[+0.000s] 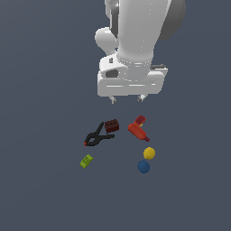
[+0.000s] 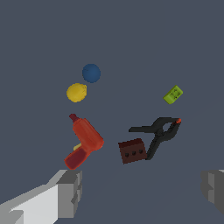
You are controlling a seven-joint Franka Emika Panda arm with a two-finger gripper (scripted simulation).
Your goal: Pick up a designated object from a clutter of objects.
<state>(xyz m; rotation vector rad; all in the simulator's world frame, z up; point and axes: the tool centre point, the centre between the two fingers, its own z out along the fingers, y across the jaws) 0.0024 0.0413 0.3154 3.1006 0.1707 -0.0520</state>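
Your target, the dark reddish-brown brick (image 1: 112, 125), lies on the tabletop (image 1: 40, 180) below the pincer (image 1: 128, 98) and a little toward the exterior view's left, well clear of its tips. It is a short block with small holes on one face, touching or almost touching the black spring clamp (image 1: 96, 137). The red drill-like tool (image 1: 138, 128) lies near on its other side. The pincer hangs spread wide, holding nothing.

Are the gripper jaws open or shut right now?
Open. The gripper shows its two fingers far apart at the wrist view's edges, nothing between them, above the brown brick.
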